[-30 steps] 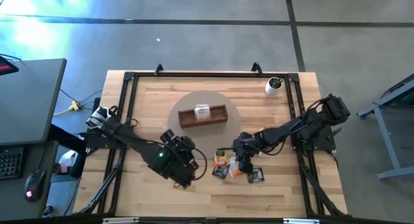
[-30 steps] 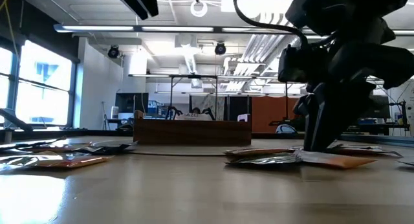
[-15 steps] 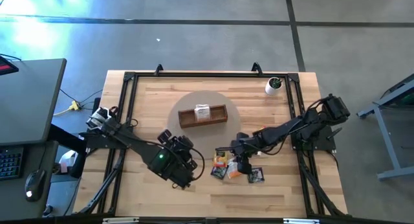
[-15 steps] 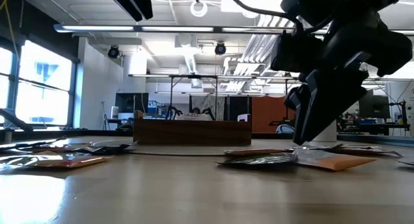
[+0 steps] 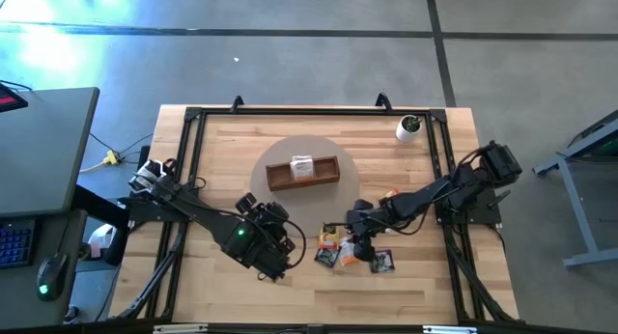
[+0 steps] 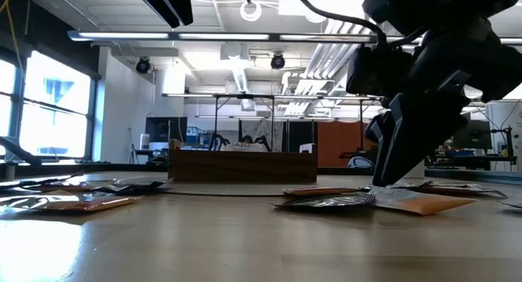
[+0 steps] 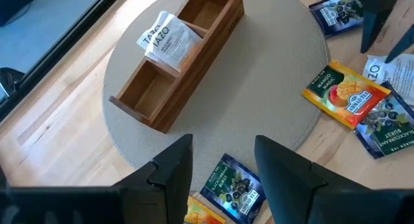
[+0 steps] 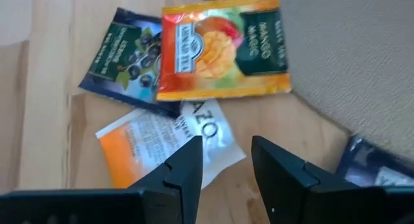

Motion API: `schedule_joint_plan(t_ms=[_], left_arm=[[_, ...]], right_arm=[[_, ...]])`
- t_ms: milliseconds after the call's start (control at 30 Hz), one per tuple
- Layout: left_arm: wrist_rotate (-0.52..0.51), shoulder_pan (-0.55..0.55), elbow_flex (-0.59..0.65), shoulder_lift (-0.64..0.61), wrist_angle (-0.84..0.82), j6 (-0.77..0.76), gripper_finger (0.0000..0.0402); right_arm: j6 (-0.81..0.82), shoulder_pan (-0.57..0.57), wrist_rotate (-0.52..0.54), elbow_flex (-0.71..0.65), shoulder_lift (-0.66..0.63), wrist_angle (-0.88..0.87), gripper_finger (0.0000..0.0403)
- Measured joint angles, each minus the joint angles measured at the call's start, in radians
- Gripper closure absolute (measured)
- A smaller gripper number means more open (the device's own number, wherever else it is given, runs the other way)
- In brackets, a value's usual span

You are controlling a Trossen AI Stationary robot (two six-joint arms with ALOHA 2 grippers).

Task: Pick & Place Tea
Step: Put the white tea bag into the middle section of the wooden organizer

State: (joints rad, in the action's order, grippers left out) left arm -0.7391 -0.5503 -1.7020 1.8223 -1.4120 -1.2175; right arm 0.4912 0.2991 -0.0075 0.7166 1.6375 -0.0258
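Several small tea sachets lie in a loose pile (image 5: 340, 249) by the near right edge of a round grey mat (image 5: 333, 151). My right gripper (image 8: 226, 146) stands open low over that pile. Its fingers are above a white-and-orange sachet (image 8: 155, 143), with a yellow-orange one (image 8: 220, 46) and a dark one (image 8: 123, 56) just beyond. My left gripper (image 7: 223, 149) hangs open, high over the mat's near edge, with a dark sachet (image 7: 233, 185) far below it. The brown wooden tray (image 5: 328, 172) stands on the mat with a white sachet (image 7: 165, 39) in its middle compartment. My right gripper's fingertips (image 6: 383, 178) slant down to just about the top of the sachet pile (image 6: 326, 200). I cannot tell whether they touch the white-and-orange sachet beneath them. Nothing is lifted.
A small white cup (image 5: 409, 127) stands at the far right corner. More sachets lie apart from the pile: a dark one (image 5: 382, 262) near the front, an orange one (image 5: 390, 193) under the right arm, several (image 6: 73, 202) at the low view's left. A black frame (image 5: 193, 131) borders the table.
My right gripper has tipped a little over the pile: in the low view its fingers stood upright on the sachets a second ago and now slant. The left arm has kept still.
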Motion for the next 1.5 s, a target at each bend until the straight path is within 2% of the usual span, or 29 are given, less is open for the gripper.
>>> schedule_joint_plan(t_ms=[400, 800, 900, 1133, 1300, 1500], left_arm=[[-0.003, 0.000, 0.000, 0.000, 0.000, -0.001, 0.0238], [0.005, 0.000, 0.000, 0.000, -0.002, -0.003, 0.0238], [0.007, 0.000, 0.000, 0.000, -0.002, -0.003, 0.0238], [0.008, 0.000, 0.000, 0.000, -0.004, 0.005, 0.0238], [0.007, 0.000, 0.000, 0.000, -0.005, 0.007, 0.0238], [0.007, 0.000, 0.000, 0.000, -0.005, 0.008, 0.0238]], right_arm=[[0.005, 0.037, 0.088, 0.000, 0.012, 0.017, 0.0274], [0.027, 0.036, 0.069, 0.003, 0.071, 0.062, 0.0278], [0.041, 0.037, 0.071, 0.003, 0.070, 0.057, 0.0299], [0.067, 0.036, 0.088, 0.002, 0.070, 0.034, 0.0394], [0.081, 0.036, 0.058, 0.000, 0.047, 0.031, 0.0388], [0.065, 0.038, 0.043, -0.001, -0.066, 0.013, 0.0396]])
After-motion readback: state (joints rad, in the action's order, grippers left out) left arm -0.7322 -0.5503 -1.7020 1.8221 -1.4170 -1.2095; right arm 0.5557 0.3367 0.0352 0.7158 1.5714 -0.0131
